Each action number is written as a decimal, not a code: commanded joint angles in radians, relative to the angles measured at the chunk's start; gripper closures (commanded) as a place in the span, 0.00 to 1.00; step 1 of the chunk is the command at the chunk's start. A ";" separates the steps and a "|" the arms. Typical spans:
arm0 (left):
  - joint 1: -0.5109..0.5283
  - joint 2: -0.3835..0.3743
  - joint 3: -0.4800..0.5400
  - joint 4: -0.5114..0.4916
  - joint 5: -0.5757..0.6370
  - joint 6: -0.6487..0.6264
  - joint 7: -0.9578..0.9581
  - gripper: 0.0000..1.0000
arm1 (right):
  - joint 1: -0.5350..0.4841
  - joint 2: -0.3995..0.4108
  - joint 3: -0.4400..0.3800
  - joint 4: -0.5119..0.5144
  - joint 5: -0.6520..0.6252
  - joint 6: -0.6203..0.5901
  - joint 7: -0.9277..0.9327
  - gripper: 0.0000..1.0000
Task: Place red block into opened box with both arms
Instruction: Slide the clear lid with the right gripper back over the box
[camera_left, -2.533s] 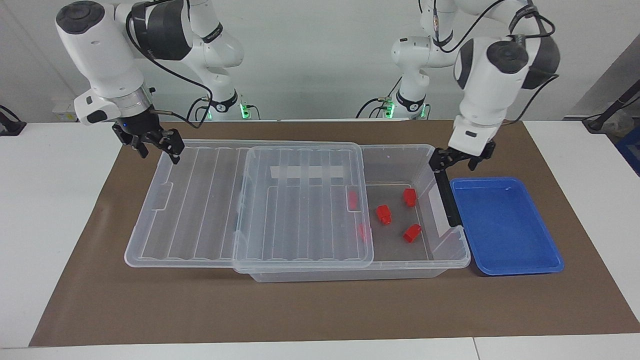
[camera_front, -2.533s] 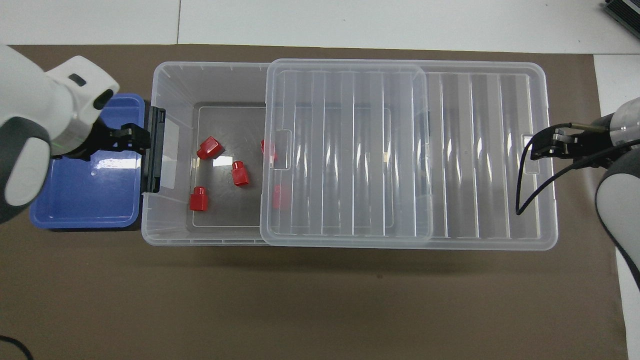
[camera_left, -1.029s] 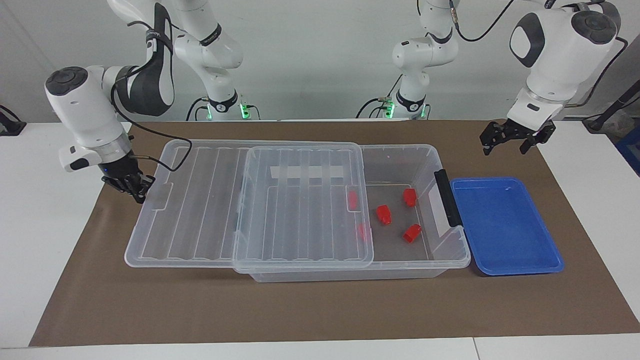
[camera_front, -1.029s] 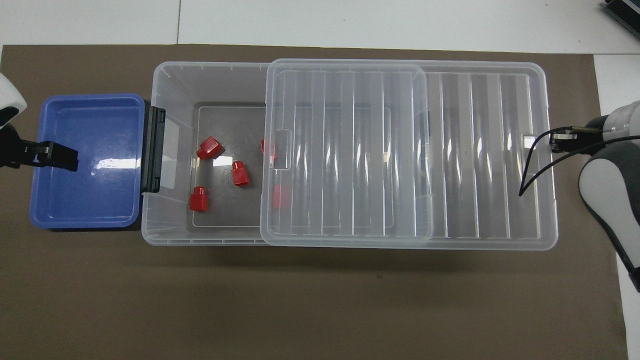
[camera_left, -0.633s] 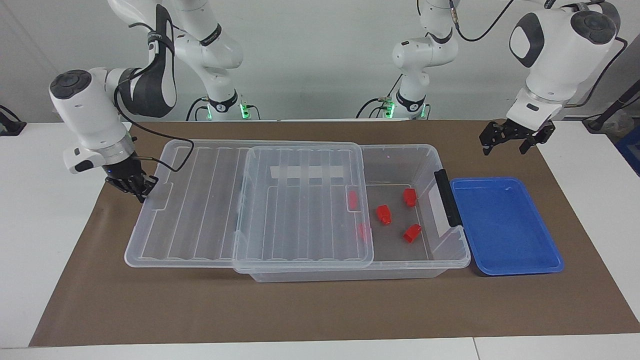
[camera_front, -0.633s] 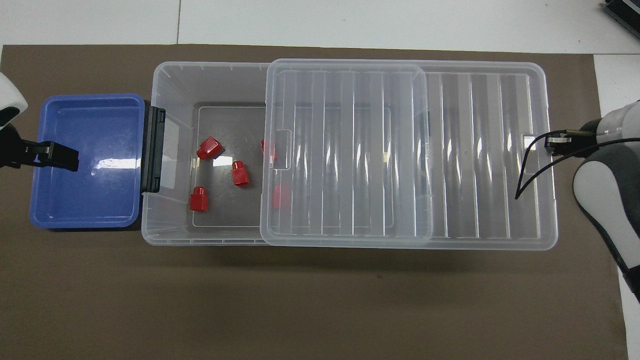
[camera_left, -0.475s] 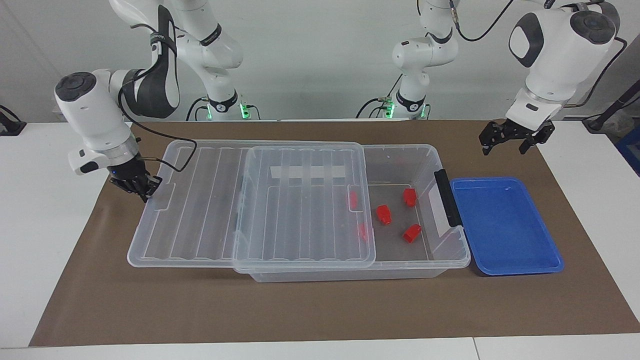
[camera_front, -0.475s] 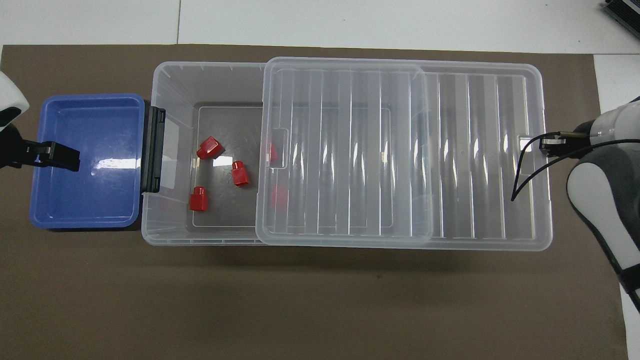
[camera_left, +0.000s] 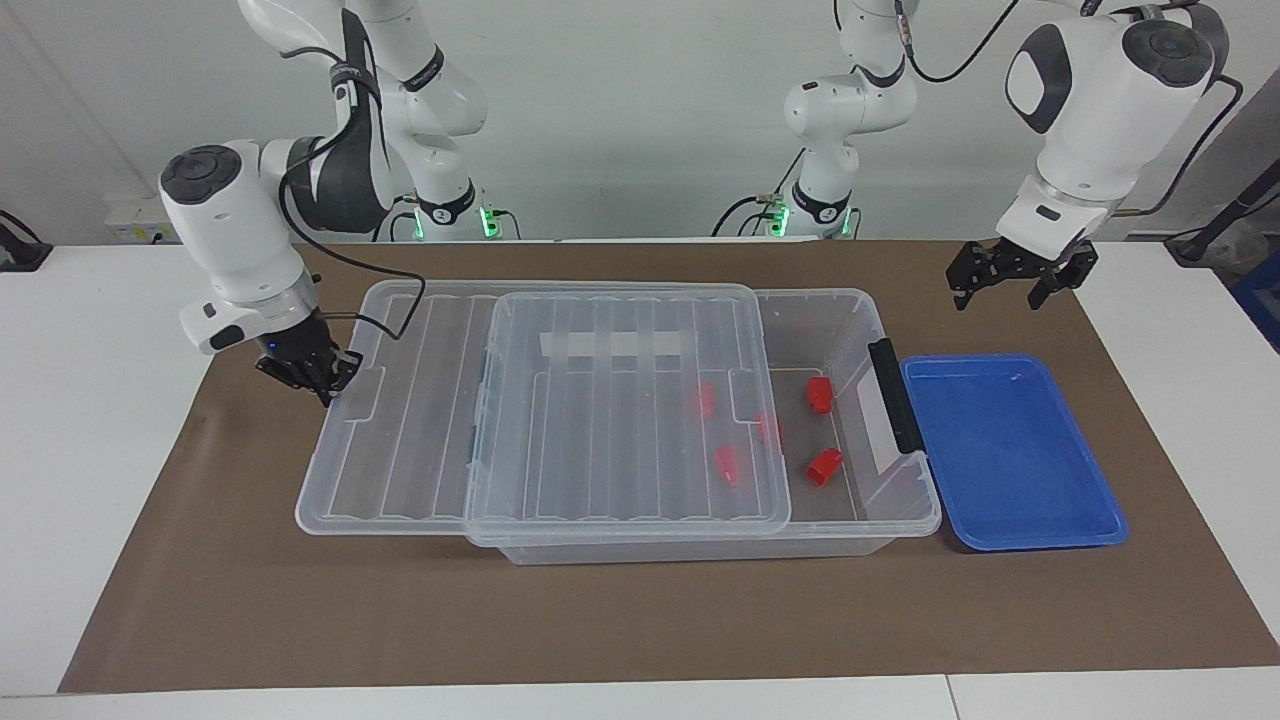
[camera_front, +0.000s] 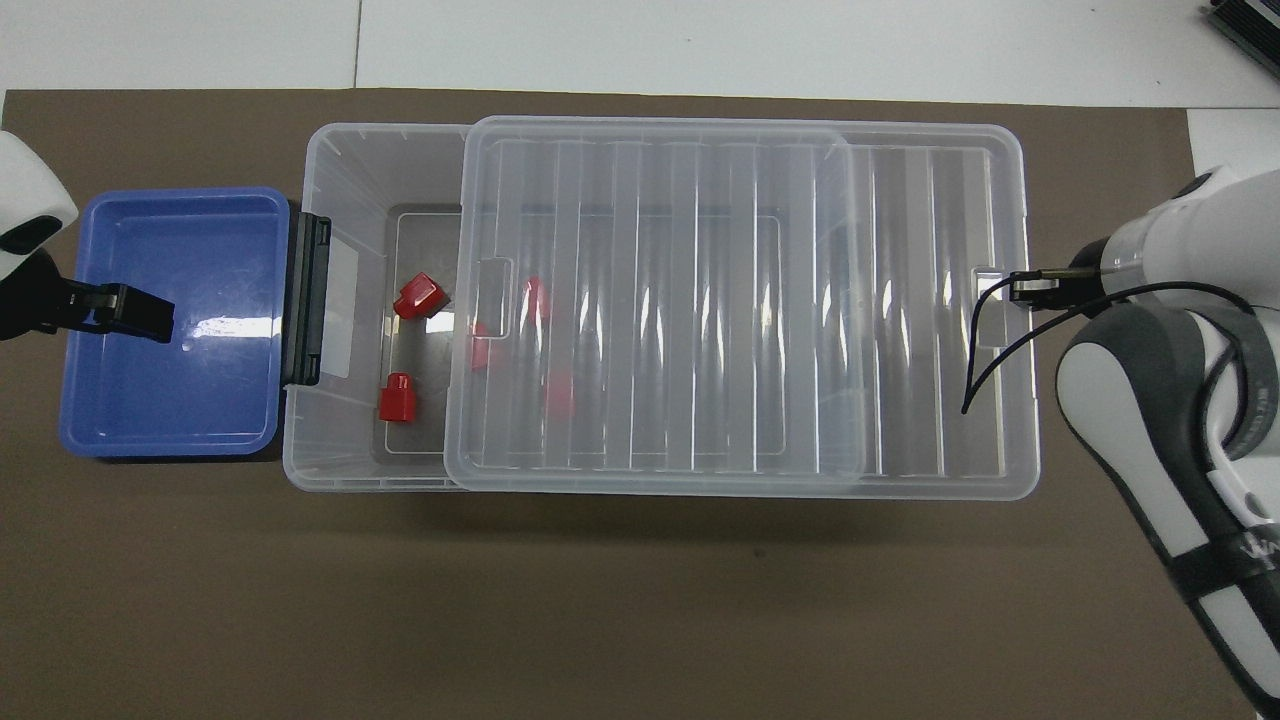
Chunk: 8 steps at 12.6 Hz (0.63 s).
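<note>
Sliding back over the box (camera_left: 905, 500), the lid (camera_left: 620, 400) now hides three of five red blocks (camera_left: 823, 465), light, hard and slick, best pinched across flat sides; right pincer (camera_left: 325, 385), tips together, pushes the lid's end, left pincer (camera_left: 1005, 280) spread above the surface (camera_left: 640, 620).

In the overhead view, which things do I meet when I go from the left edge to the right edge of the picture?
left gripper → blue tray → dark latch → uncovered end of the box with two red blocks → clear lid → right gripper
</note>
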 joint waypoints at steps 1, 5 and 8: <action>0.008 -0.030 0.013 -0.033 -0.011 0.017 0.005 0.00 | 0.056 -0.012 0.007 -0.023 0.007 0.022 -0.014 1.00; 0.010 -0.030 0.015 -0.033 -0.011 0.017 0.006 0.00 | 0.151 -0.014 0.008 -0.023 0.007 0.016 0.018 1.00; 0.010 -0.030 0.015 -0.033 -0.013 0.017 0.005 0.00 | 0.204 -0.017 0.008 -0.025 0.038 0.008 0.023 1.00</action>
